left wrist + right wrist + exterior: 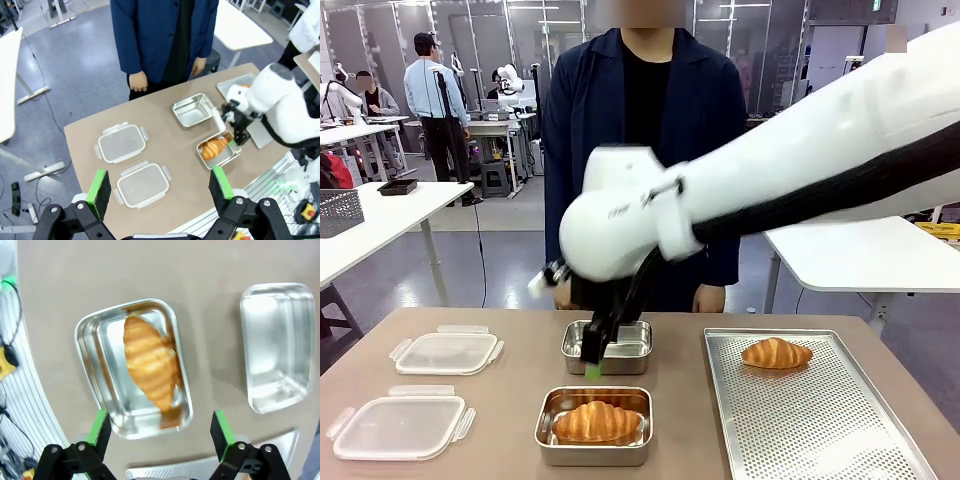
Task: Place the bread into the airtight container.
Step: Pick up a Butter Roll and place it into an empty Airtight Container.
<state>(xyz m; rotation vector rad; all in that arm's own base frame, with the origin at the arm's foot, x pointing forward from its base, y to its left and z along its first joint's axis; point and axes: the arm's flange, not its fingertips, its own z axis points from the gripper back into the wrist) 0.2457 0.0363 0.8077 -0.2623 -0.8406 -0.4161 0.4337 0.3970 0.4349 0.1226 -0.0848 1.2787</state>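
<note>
Grey floor [510,260], a white table [390,215] at left bearing a dark basket [340,210]

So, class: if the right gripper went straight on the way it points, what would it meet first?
Probably the croissant lying in the steel container. The open right gripper points straight down at it, though its height above is unclear.

near container [592,456]: croissant [597,421] inside | empty container [632,352] behind it | tray [800,425] right | two lids [445,353] left
</note>
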